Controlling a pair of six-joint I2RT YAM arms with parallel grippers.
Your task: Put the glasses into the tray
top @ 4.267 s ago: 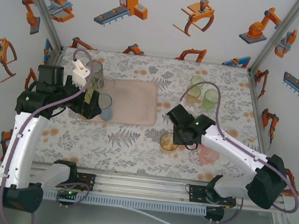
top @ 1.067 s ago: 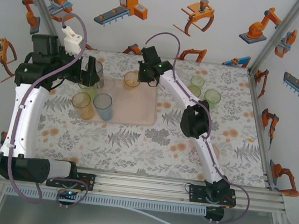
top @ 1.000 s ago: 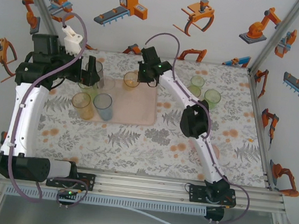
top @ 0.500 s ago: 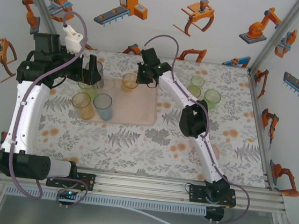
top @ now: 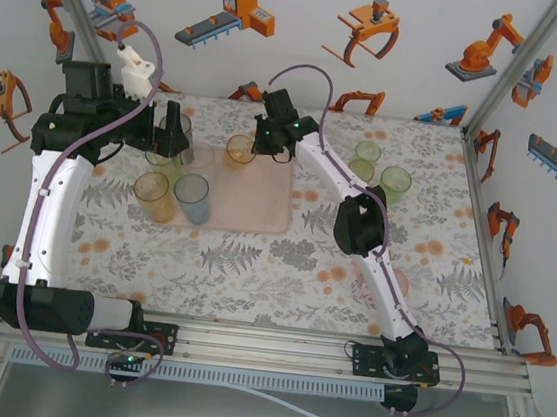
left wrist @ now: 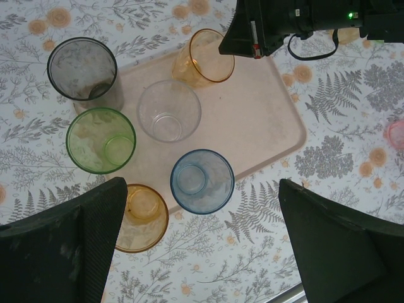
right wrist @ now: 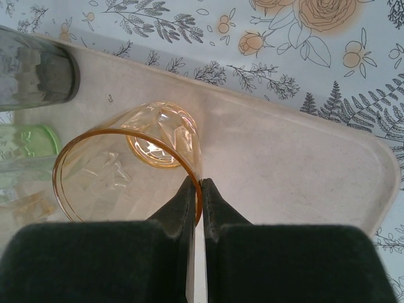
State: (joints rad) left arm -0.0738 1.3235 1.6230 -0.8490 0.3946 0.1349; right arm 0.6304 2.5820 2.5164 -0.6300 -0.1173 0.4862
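right gripper (right wrist: 201,186) pinches the amber glass (right wrist: 158,136) by its rim, glass sitting at the far edge of the tray (right wrist: 284,164). left gripper (left wrist: 196,189) wide open, empty. Risk: inner finger snags the rim on lift-out and tips it over.

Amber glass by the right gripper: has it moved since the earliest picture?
Yes: the amber glass moved farther and left, off the tablecloth onto the tray.

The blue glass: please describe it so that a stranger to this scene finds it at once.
On the flowered table lies a pale pink tray. Two glasses stand at its near left corner. The blue glass is the right one; the amber glass is the left one.
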